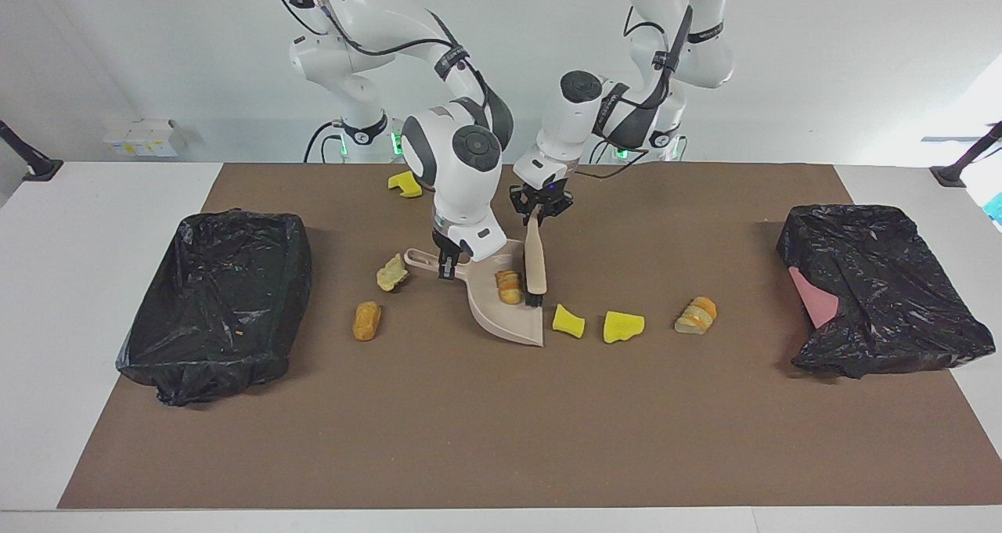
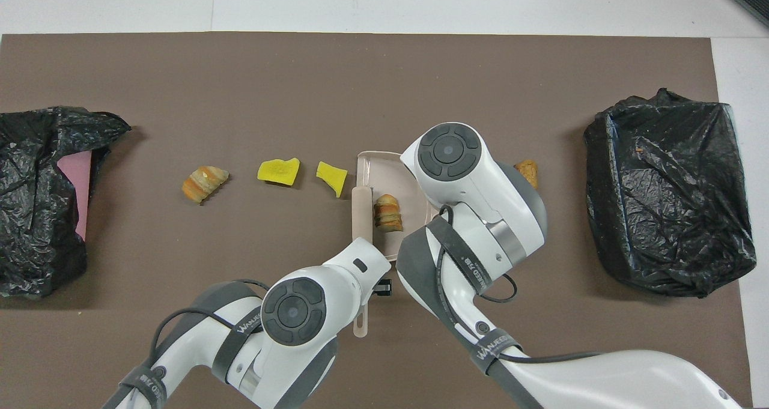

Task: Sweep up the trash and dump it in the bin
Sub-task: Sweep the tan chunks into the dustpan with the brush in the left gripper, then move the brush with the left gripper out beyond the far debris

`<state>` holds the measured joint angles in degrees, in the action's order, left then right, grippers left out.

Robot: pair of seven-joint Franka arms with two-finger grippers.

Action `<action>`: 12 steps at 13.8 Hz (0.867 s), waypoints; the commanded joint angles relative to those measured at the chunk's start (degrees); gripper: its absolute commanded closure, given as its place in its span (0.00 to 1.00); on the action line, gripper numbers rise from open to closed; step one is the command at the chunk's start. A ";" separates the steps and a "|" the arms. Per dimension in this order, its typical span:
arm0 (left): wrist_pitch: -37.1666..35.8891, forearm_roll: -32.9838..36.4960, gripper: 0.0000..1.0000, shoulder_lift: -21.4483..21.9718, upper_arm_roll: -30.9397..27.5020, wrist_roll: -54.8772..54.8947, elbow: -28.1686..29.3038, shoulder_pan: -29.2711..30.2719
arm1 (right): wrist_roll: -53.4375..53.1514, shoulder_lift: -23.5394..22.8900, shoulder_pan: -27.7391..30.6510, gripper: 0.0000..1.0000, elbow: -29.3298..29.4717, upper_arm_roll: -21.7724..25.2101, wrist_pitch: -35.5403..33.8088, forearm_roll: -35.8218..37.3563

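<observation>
Right gripper (image 1: pixel 448 265) is clamped on the handle of the beige dustpan (image 1: pixel 507 302), which sits on the brown mat (image 1: pixel 501 439) mid-table with its mouth toward the left arm's end. Left gripper (image 1: pixel 538 210) is closed on the beige brush (image 1: pixel 535 263) — handle up in the fingers, dark bristles down at the pan's open edge.

Trash, seven pieces:
- Striped bread lump (image 1: pixel 509 286) lies in the pan, just beside the brush head.
- Yellow sponge wedge (image 1: pixel 568 321) lies on the mat just off the pan's lip.
- Second yellow sponge chunk (image 1: pixel 623 325) lies beside the wedge, toward the left arm's end.
- Sliced bread roll (image 1: pixel 696 315) is next in the same row, between the sponge chunk and the bin at that end.
- Pale crust scrap (image 1: pixel 391 272) is near the tip of the pan's handle, toward the right arm's end.
- Orange-brown lump (image 1: pixel 366 320) is farther from the robots than the crust scrap, apart from it.
- Yellow sponge piece (image 1: pixel 405 183) lies close to the robots' edge of the mat, partly hidden by the right arm.

Black-lined bin (image 1: pixel 215 302) stands at the right arm's end, open. A second black-bagged bin (image 1: pixel 881 290) stands at the left arm's end — bag crumpled over it, a pink patch showing at one side.
</observation>
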<state>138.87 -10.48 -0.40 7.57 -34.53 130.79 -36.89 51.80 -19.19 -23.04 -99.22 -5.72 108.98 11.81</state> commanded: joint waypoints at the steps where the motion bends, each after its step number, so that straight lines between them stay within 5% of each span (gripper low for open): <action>1: -6.75 -0.86 1.00 0.31 -0.89 0.43 -4.14 3.82 | 1.29 1.79 0.54 1.00 -1.76 -0.34 0.09 1.11; 12: -18.90 11.79 1.00 5.76 -1.16 1.65 -4.15 27.99 | 1.37 1.79 0.72 1.00 -1.76 -0.34 -0.52 1.90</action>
<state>121.11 -0.43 4.52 5.69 -33.85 126.16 -12.88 51.80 -19.18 -22.92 -99.24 -5.72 108.86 12.47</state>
